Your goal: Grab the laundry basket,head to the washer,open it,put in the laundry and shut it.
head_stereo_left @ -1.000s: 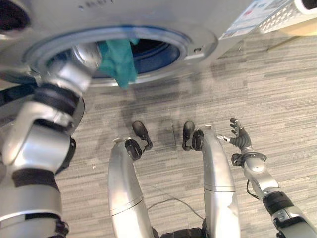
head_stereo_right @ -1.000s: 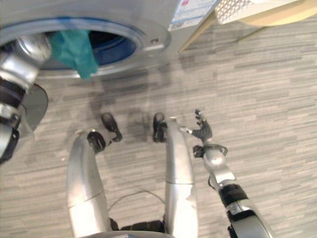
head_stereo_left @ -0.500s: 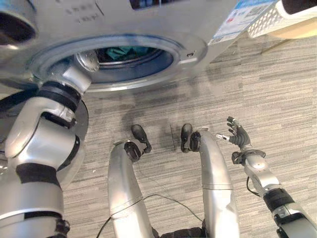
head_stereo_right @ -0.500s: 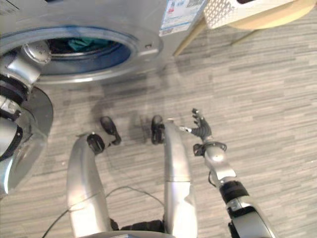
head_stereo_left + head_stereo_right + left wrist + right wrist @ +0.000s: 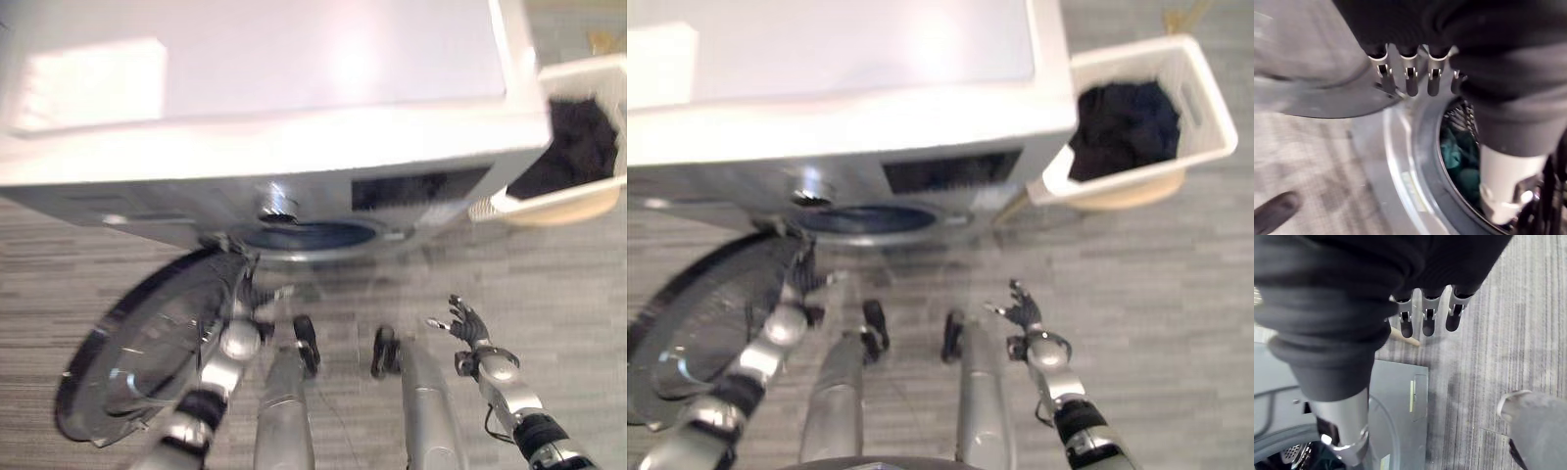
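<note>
The grey washer (image 5: 274,108) stands with its round door (image 5: 137,362) swung open to the left. Teal laundry (image 5: 1457,147) lies inside the drum (image 5: 309,236). My left hand (image 5: 255,296) is open, its straight fingers (image 5: 1411,83) close to the door's rim; I cannot tell if they touch it. My right hand (image 5: 470,325) hangs open over the floor in front of the washer's right side, holding nothing. The white laundry basket (image 5: 1207,113) stands to the right of the washer with dark laundry (image 5: 1122,127) in it.
The basket rests on a low round wooden stand (image 5: 1136,199). Grey striped floor (image 5: 568,284) stretches in front of the washer and to the right.
The camera has swung up, so the washer's top and the basket show. The teal cloth went from the drum's rim to inside. My left arm came out of the drum to the door's edge.
</note>
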